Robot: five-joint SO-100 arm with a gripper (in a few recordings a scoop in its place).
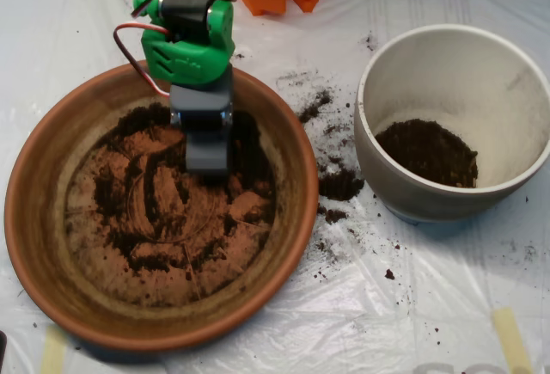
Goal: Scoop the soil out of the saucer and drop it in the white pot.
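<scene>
The end effector (207, 152), its opening state not discernible, is lowered into the saucer (51, 245) over thin remaining soil (163, 219), indicating the scooping step; the next move likely requires gathering the residue and transferring it right to the white pot (516, 90).

No text, label or number seems legible anywhere here.
</scene>
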